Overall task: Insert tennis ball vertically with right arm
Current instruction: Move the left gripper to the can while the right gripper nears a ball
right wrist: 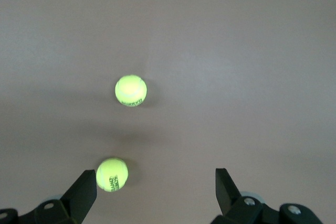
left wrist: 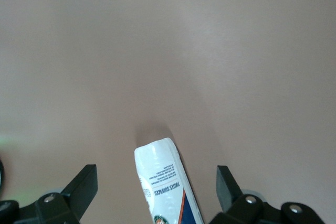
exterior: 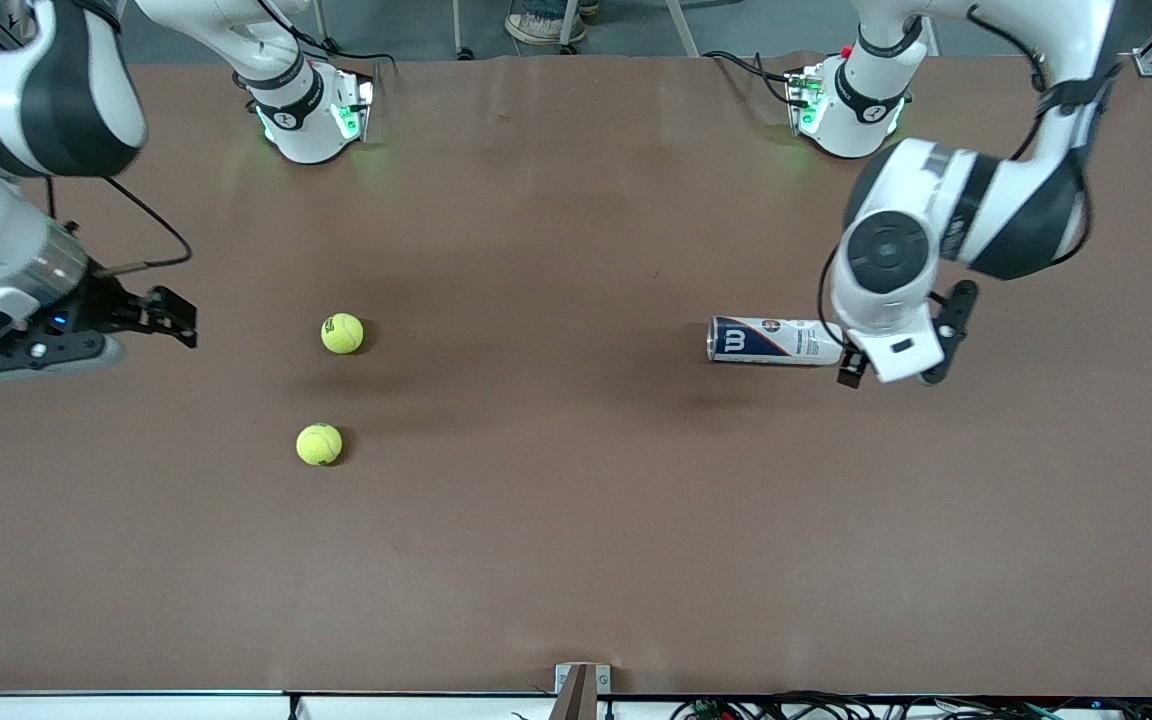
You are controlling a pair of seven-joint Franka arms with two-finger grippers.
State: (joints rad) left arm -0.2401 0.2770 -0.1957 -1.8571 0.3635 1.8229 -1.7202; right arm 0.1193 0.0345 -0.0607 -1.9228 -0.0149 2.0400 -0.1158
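Two yellow-green tennis balls lie on the brown table toward the right arm's end, one farther from the front camera than the other. My right gripper hangs open beside them, holding nothing; its wrist view shows one ball close to a finger and the second ball farther off. A white and blue ball can lies on its side toward the left arm's end. My left gripper hovers open over one end of the can, with its fingers apart from it on both sides.
Both arm bases stand along the table edge farthest from the front camera. A small bracket sits at the nearest edge. Bare brown table stretches between the balls and the can.
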